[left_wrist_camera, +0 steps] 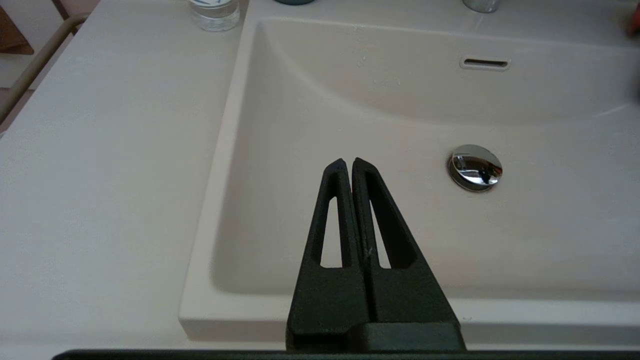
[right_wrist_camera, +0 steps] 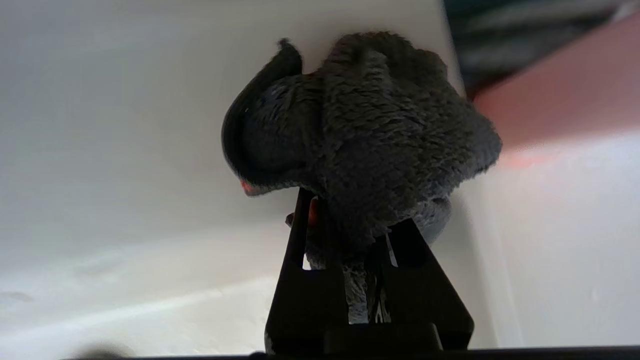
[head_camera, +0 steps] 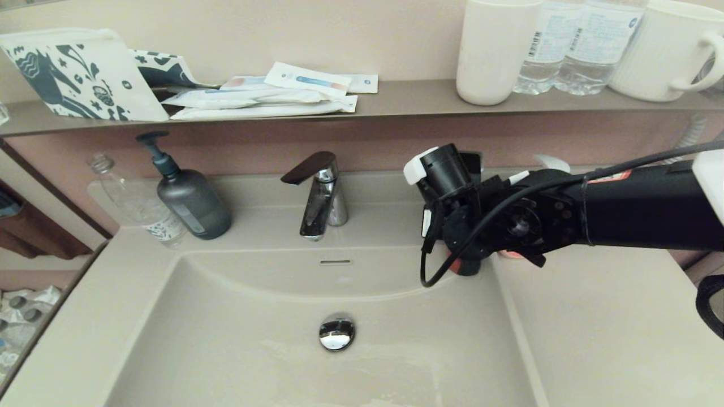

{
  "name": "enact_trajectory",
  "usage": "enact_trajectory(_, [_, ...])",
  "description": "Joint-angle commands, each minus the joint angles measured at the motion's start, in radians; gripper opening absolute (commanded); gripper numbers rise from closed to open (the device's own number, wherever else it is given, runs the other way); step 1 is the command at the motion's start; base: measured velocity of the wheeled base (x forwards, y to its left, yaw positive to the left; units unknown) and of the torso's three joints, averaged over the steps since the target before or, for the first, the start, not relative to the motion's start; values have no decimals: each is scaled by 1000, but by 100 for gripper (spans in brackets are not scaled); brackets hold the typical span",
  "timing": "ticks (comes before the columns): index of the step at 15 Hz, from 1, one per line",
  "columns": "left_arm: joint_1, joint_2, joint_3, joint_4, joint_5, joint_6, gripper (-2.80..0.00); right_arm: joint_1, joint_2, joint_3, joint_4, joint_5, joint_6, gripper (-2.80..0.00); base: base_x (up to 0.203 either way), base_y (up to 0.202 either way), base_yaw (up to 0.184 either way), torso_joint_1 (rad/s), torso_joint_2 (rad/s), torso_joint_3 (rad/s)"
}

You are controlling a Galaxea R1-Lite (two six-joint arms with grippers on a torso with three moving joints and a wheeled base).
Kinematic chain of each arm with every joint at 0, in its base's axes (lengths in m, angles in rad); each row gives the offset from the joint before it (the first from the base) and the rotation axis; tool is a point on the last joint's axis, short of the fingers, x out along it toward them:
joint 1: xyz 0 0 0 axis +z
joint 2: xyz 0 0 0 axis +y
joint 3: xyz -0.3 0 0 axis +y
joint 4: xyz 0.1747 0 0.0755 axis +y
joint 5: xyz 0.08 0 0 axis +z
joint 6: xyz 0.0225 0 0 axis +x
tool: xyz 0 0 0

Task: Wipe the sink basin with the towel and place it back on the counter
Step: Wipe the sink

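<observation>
faucet (head_camera: 319, 192) overhanging open sink basin (head_camera: 237, 339)

Towel (right_wrist_camera: 370, 140) — charcoal, bunched, coral edge showing — pinched in right fingers (right_wrist_camera: 300, 235) at sink basin's (head_camera: 237, 339) back right corner. Basin beige, chrome drain plug (head_camera: 336, 332) central; tabletop (head_camera: 611, 339) alongside.

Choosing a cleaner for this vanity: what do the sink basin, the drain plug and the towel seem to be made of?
The sink basin looks like smooth moulded beige-cream resin or ceramic, one seamless piece with a soft sheen. The drain plug is probably polished chrome metal: it mirrors its surroundings. The towel, bunched in the right pincer, looks like fluffy microfibre or plush, with dark fuzzy pile and a coral edge.
</observation>
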Motion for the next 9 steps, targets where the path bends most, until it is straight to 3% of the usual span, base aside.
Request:
enact_trajectory(1, [0,1,-1,0,1,0,-280,5,21,28,6,-4,5,-280,0,0,0,0,0,0])
enact_trajectory(9, [0,1,-1,0,1,-1,-280,-17,99,18,-24,-4,13,-280,0,0,0,0,0,0])
